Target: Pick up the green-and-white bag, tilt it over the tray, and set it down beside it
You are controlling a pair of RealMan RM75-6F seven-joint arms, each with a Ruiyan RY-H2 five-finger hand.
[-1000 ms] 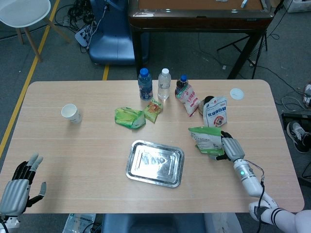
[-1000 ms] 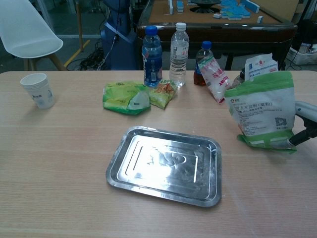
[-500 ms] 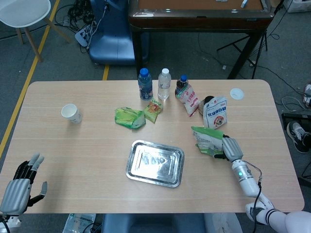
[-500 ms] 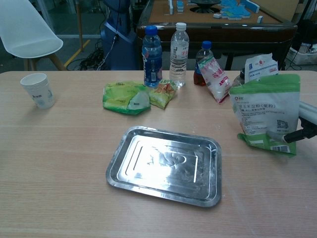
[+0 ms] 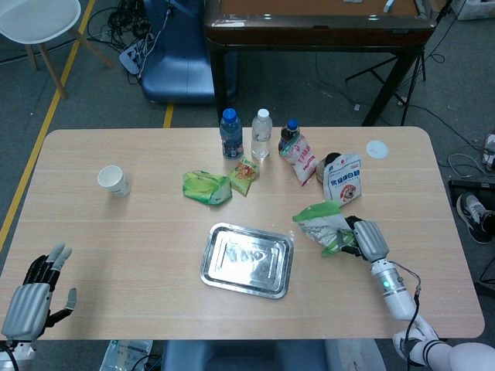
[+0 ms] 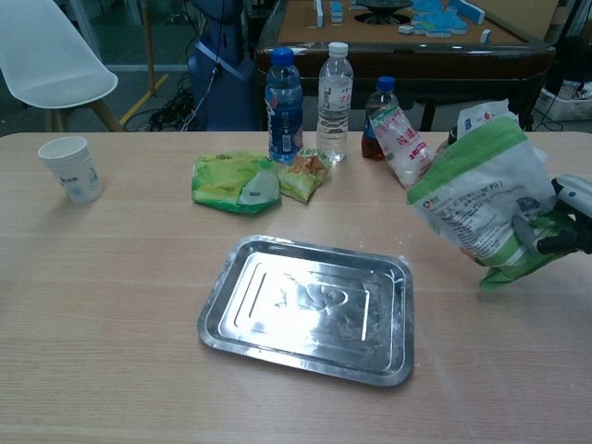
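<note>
I'd judge I'm in the tilting step: my right hand [image 5: 366,239] is clamped on the lower end of the bag [image 6: 481,205], which is lifted off the table [image 5: 139,232] and leaning top-first toward the tray [image 5: 247,260], its top just short of the tray's right rim. Next I need to carry it a little further over the tray and tip more, without losing the grip on the slick film. My left hand [image 5: 35,287] hovers well left of the tray at the table's near edge, holding nothing, fingers apart. Behind the tray stand three bottles [image 5: 261,133] and some snack packs [image 5: 206,187]; a paper cup [image 5: 113,179] sits far left. Beyond is a dark table and a white chair.
</note>
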